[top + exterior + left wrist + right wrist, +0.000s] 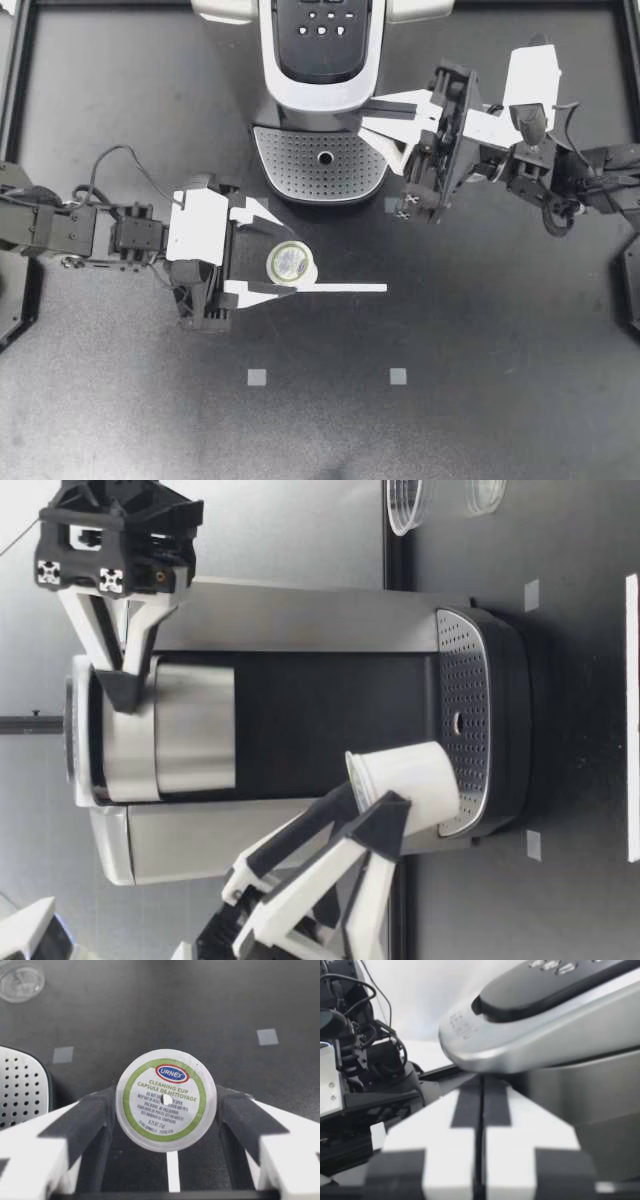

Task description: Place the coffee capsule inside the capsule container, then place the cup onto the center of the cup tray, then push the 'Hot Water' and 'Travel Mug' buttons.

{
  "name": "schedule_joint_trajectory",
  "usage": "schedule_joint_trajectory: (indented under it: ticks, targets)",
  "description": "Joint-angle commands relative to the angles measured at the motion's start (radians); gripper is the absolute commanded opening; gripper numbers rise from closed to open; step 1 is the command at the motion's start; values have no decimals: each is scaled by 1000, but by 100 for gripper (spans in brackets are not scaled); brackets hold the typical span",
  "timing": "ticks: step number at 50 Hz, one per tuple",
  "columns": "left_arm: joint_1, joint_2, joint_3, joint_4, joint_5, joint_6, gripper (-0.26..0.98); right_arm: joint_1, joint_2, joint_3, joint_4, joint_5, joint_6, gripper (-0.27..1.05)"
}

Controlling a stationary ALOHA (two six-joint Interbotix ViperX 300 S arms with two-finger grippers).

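Left gripper [281,258] first: its jaws are set about a capsule's width apart and clamped on the capsule [292,265], one finger on each side. The left wrist view shows both dark pads pressed against the rim. The capsule sits upright with its foil lid facing up, tipped just slightly. From table height it hangs clear of the table [500,380], well above the level of the drip tray [320,165] and on the near side of it. It is not inside the coffee machine [320,70]. The left arm comes in low from its own side, wrist tilted downward, fingers pointing across the table. From above, the capsule hovers over the near end of a white strip [345,288].

Over to the right gripper [368,118]. Its jaws are pressed together with only a hairline between the fingers and nothing clamped in them. The right arm reaches in high and angles towards the machine's head, and the fingertips are tucked right up against the silver lip of the lid, just below the dark panel of buttons [322,24]. Whether they actually touch the lip, I cannot tell.

The drip tray has nothing standing on it. A clear cup [20,981] stands on the table well off to the side, beyond the tray in the left wrist view — apart from both grippers.
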Motion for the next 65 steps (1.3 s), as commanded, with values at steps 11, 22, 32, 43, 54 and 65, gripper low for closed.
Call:
schedule_joint_trajectory:
  ticks: [11,22,32,43,54,65]
  targets:
    - [2,-21,-14,0,-11,3,51,-11,-78,-21,2,-38,-9,5]
    - [2,-15,-23,0,-12,6,51,-31,-107,-34,0,-58,-9,5]
    - [2,-15,-25,0,-17,5,51,-86,-114,-57,2,-58,-8,5]
    - [2,-17,-25,0,-17,3,51,-150,-101,-107,0,-51,-6,5]
    - [2,-21,-32,0,-17,5,51,-212,-80,-149,-2,-11,-3,5]
    - [2,-28,-75,6,60,18,51,-275,-61,-202,-6,43,-3,5]
